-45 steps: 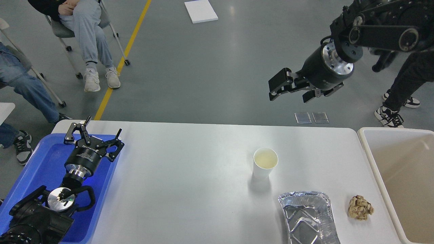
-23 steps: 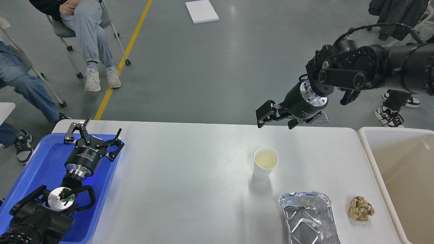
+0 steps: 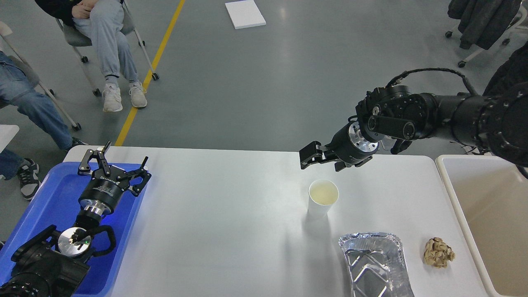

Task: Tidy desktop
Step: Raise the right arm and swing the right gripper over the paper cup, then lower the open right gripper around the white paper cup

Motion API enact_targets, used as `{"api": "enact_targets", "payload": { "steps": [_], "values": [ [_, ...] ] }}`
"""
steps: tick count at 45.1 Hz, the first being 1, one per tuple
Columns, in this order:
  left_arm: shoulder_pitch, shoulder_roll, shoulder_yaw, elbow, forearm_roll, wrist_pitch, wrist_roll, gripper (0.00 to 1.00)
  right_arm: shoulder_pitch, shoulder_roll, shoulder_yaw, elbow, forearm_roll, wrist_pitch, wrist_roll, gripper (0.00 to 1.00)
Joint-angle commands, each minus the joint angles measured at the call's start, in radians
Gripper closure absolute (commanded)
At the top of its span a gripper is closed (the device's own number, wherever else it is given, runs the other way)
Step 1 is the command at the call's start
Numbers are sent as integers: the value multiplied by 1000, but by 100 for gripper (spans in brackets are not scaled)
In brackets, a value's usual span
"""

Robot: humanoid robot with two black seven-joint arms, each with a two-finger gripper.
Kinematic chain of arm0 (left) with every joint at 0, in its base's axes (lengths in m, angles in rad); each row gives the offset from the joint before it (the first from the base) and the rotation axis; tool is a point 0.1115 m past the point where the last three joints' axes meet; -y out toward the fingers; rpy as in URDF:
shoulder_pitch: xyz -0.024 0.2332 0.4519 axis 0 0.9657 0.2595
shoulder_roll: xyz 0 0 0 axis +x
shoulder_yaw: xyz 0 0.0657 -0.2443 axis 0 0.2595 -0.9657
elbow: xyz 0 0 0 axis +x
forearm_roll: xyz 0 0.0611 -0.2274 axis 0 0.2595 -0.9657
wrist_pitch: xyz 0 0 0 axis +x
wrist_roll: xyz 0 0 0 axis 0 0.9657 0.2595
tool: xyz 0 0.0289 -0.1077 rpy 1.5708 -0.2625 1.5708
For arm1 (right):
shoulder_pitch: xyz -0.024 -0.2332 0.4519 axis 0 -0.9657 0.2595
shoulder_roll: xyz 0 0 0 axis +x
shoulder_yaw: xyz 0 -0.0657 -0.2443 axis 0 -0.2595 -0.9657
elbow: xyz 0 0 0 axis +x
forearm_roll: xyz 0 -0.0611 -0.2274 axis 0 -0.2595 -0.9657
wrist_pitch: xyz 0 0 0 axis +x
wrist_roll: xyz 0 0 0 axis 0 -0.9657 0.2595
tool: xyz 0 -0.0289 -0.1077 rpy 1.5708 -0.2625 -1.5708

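The desktop point(image 3: 231, 218) is a wide white tabletop. On its right part stand a white paper cup point(image 3: 323, 199) with pale liquid, a foil tray point(image 3: 374, 264) at the front edge, and a crumpled brown paper ball point(image 3: 439, 252) to the tray's right. My right gripper point(image 3: 325, 161) is open and empty. It hangs well above the table just behind the cup, pointing left. My left gripper point(image 3: 113, 159) is open and empty over the far end of the blue tray point(image 3: 45, 198).
A cream-white deep bin point(image 3: 486, 214) stands off the table's right edge. People sit on chairs point(image 3: 103, 37) beyond the far left corner. A white board point(image 3: 244, 13) lies on the grey floor.
My right arm has come down and to the left, from high above the floor to just behind the cup. The left arm and the objects have not moved.
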Motion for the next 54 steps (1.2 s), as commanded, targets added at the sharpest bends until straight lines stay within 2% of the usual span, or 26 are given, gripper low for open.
{"api": "enact_targets", "payload": {
  "steps": [1, 6, 16, 54],
  "values": [
    [0, 0, 0, 0, 0, 0, 0, 0, -88, 23, 15, -52, -26, -22, 1, 0],
    [0, 0, 0, 0, 0, 0, 0, 0, -117, 23, 17, -77, -29, -33, 1, 0],
    [0, 0, 0, 0, 0, 0, 0, 0, -168, 29, 13, -84, -54, -148, 0, 0],
    [0, 0, 0, 0, 0, 0, 0, 0, -309, 13, 12, -175, -164, -222, -2, 0]
  ]
}}
